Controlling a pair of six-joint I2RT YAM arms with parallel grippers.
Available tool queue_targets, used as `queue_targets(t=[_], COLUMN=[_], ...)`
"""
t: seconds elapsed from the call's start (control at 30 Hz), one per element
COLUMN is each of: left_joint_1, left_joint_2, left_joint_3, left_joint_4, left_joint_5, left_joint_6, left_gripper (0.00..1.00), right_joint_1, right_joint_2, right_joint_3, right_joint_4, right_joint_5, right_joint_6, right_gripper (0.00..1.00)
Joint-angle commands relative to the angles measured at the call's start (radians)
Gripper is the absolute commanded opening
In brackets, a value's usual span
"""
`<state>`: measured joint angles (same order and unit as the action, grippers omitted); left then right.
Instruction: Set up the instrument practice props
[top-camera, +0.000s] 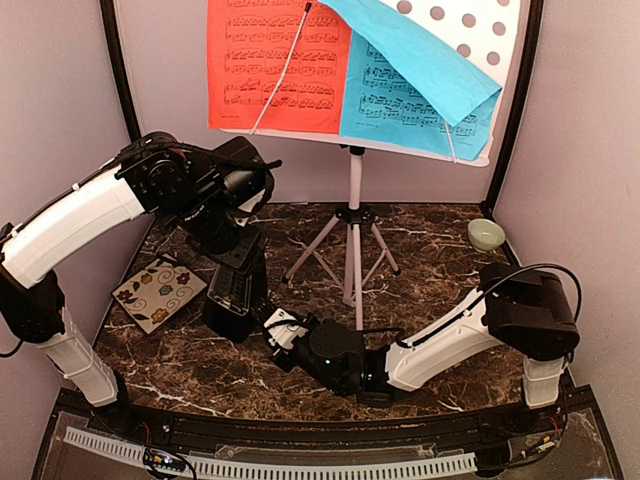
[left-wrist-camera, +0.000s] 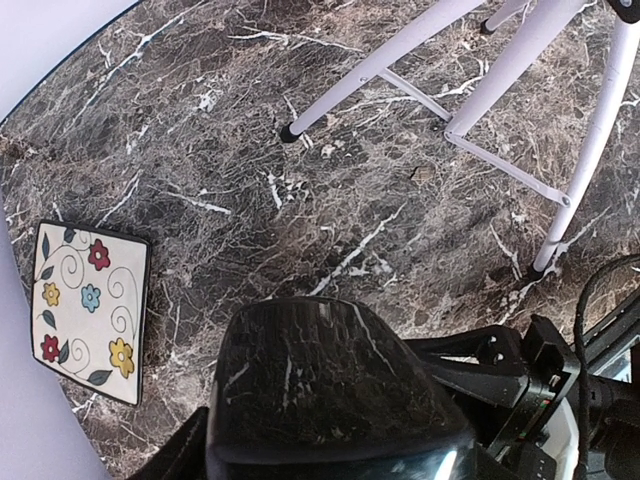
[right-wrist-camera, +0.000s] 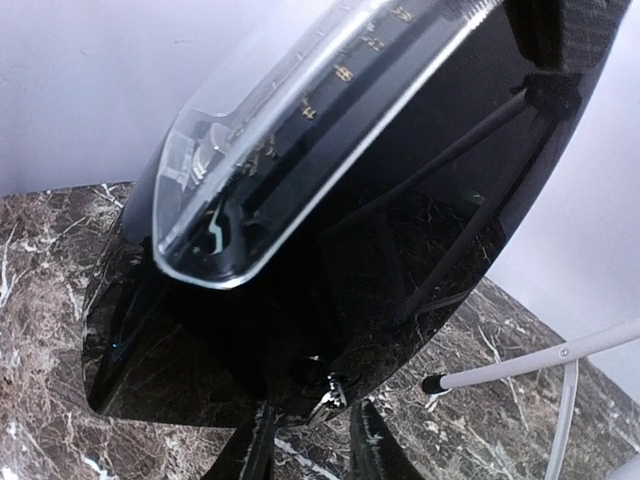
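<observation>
Robot arms are meeting at a small black pyramid-shaped metronome (top-camera: 228, 300), which is held in the air above the dark marble table (top-camera: 450, 290) at the near left, just right of a square floral tile (top-camera: 158, 292). From above, the left gripper (top-camera: 240, 270) is clasping the metronome's upper part. Low on the right, the right gripper (right-wrist-camera: 312, 445) is holding its fingers (right-wrist-camera: 258, 450) parted beside a small metal fitting (right-wrist-camera: 325, 395) at the metronome's lower edge, not gripping it. Farther back, a white music stand (top-camera: 354, 190) is resting on tripod legs, carrying a red sheet (top-camera: 275, 65) and blue sheets (top-camera: 400, 105). A pale green bowl (top-camera: 486, 234) is sitting far right.
</observation>
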<state>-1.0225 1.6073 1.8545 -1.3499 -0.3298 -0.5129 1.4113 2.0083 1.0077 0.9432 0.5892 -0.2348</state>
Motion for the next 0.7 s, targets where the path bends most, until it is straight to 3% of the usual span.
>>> queue_targets(t=[0.0, 0.4, 0.67], left_joint_1=[0.006, 0.006, 0.006], left_joint_2=[-0.022, -0.039, -0.055], left_joint_3=[0.025, 0.007, -0.006], left_joint_4=[0.033, 0.070, 0.109], left_joint_5=[-0.020, -0.005, 0.016], left_joint_6=[0.000, 0.011, 0.028], left_gripper=[0.00, 0.00, 0.00], right_joint_1=[0.008, -0.001, -0.014], right_joint_2=[0.025, -0.002, -0.014], right_joint_3=[0.028, 0.015, 0.012], right_joint_4=[0.053, 0.074, 0.063], right_joint_5=[0.044, 0.057, 0.033], right_joint_6=[-0.003, 0.009, 0.049], right_gripper=[0.23, 0.00, 0.02])
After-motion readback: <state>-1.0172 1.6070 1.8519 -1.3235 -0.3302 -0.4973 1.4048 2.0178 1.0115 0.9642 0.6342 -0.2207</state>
